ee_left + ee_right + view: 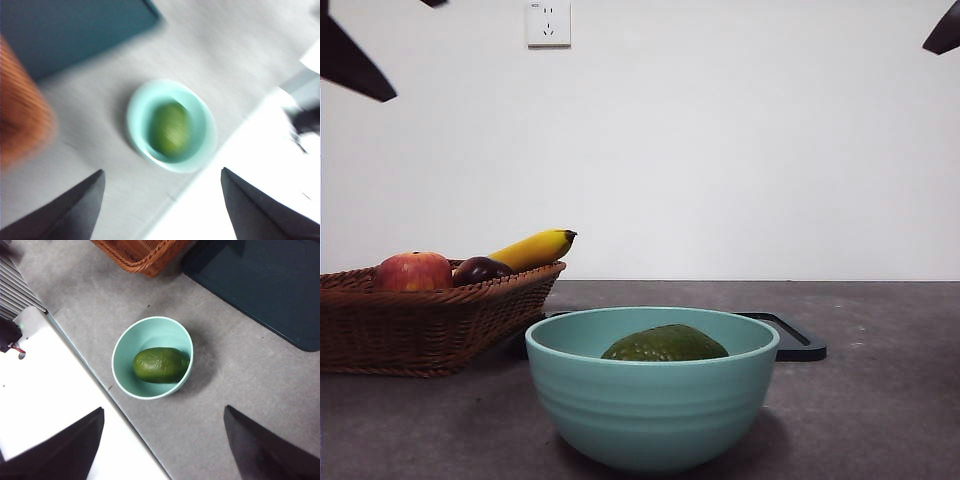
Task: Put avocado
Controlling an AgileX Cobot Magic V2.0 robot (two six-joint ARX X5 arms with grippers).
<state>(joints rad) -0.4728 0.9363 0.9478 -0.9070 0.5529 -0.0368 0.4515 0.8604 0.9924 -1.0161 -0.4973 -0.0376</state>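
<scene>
- The avocado (666, 344) lies on its side in the teal bowl (650, 405), low in the hollow — so it cannot roll.
- My left gripper (162, 205) hangs high above the bowl, jaws spread, empty.
- My right gripper (162, 445) hangs high too, spread, holding nothing — I judge the placing not yet done.
- The wicker basket (420, 325) stands beside the bowl.

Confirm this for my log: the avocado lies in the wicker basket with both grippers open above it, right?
Not quite. The avocado lies in the teal bowl, as the right wrist view shows. The wicker basket holds other fruit. Both grippers are open above.
</scene>
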